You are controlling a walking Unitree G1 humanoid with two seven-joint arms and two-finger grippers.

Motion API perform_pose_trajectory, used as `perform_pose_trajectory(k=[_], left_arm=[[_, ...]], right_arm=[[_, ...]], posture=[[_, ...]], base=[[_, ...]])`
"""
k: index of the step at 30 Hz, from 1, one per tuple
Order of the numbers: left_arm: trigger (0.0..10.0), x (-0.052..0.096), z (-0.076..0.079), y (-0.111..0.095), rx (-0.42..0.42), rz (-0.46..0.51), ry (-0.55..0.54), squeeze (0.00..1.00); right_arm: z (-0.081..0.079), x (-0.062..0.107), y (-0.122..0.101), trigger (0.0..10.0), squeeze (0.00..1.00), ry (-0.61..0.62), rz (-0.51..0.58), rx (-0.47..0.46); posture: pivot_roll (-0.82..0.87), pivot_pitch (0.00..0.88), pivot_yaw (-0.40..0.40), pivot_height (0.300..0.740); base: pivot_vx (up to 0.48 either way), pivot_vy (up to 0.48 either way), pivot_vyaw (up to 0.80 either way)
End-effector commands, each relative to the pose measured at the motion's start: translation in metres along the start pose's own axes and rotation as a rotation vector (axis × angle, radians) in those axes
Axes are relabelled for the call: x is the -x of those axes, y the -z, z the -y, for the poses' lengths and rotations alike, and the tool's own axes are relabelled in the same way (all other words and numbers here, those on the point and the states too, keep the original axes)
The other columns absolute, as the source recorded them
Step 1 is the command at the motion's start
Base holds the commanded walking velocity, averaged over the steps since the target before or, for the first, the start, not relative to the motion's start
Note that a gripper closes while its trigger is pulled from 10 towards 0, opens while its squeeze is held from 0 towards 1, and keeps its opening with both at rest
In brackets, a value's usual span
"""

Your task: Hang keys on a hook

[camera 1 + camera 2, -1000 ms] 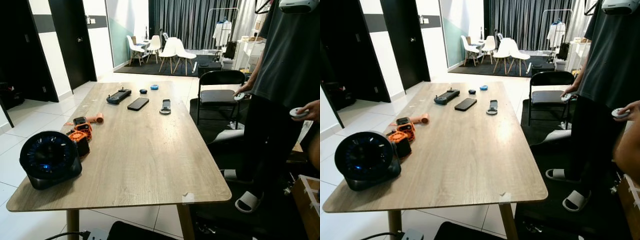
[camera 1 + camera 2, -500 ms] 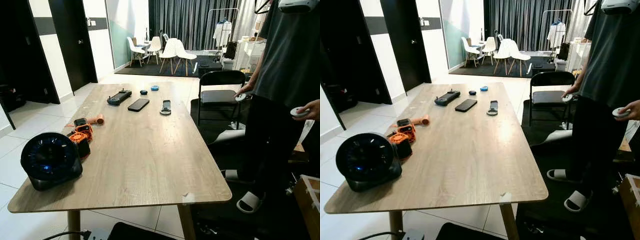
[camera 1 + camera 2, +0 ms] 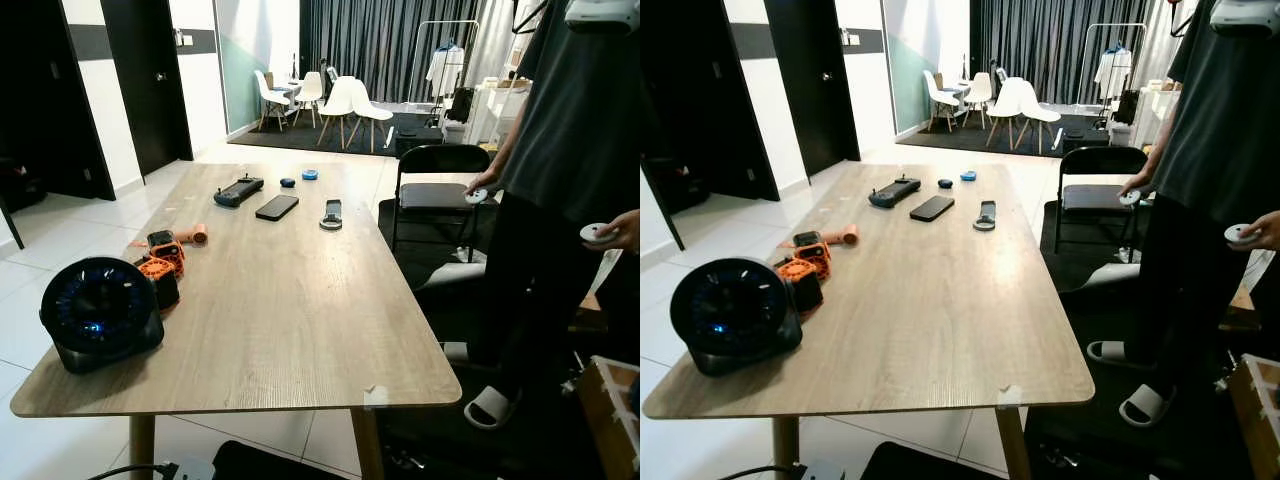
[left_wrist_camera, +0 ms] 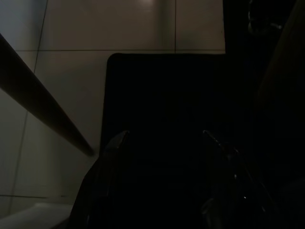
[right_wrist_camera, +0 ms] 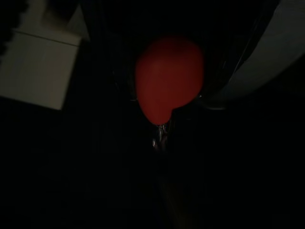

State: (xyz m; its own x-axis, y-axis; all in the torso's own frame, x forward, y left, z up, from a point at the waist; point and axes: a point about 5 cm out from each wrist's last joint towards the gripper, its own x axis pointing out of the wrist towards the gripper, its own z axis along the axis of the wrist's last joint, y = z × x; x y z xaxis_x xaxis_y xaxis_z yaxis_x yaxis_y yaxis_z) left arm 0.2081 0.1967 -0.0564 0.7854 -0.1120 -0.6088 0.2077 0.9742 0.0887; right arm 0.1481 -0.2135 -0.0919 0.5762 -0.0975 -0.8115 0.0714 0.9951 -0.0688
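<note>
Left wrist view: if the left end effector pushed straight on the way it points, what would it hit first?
Probably the black mat on the tiled floor; the picture is dark and depth is unclear.

I'm looking down a long wooden table [image 3: 290,300] standing on pale floor tiles [image 3: 60,235]; at its near left corner sits a round black fan [image 3: 98,312], with orange-and-black tools [image 3: 162,268] just beyond it. Toward the far end lie a black controller [image 3: 238,190], a dark phone [image 3: 276,207], a small grey device [image 3: 331,214], a dark puck [image 3: 287,183] and a blue disc [image 3: 309,175]; a scrap of pale tape [image 3: 376,396] marks the near edge.
</note>
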Motion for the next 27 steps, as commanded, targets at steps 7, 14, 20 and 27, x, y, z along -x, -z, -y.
perform_pose_trajectory(k=[7, 14, 20, 27], left_arm=[[10.0, 0.006, 0.006, 0.012, 0.054, 0.002, -0.029, 0.0], [10.0, 0.007, 0.001, 0.012, 0.052, -0.001, -0.039, 0.0], [10.0, 0.004, 0.002, 0.008, 0.07, -0.004, -0.032, 0.0], [10.0, 0.003, 0.003, 0.005, 0.068, 0.002, -0.022, 0.0]], right_arm=[[0.009, -0.003, -0.015, 10.0, 0.0, 0.001, 0.017, 0.039], [0.002, -0.004, -0.017, 10.0, 0.0, -0.007, 0.019, 0.029], [-0.001, -0.003, -0.008, 10.0, 0.0, -0.008, 0.003, 0.011], [0.0, -0.001, -0.003, 10.0, 0.0, 0.0, -0.012, -0.005]], posture=[[0.08, 0.05, -0.083, 0.74], [0.09, 0.045, -0.069, 0.74], [0.08, 0.042, -0.057, 0.74], [0.08, 0.041, -0.047, 0.74]], base=[[0.0, 0.0, 0.0], [0.0, 0.0, 0.0], [0.0, 0.0, 0.0], [0.0, 0.0, 0.0]])
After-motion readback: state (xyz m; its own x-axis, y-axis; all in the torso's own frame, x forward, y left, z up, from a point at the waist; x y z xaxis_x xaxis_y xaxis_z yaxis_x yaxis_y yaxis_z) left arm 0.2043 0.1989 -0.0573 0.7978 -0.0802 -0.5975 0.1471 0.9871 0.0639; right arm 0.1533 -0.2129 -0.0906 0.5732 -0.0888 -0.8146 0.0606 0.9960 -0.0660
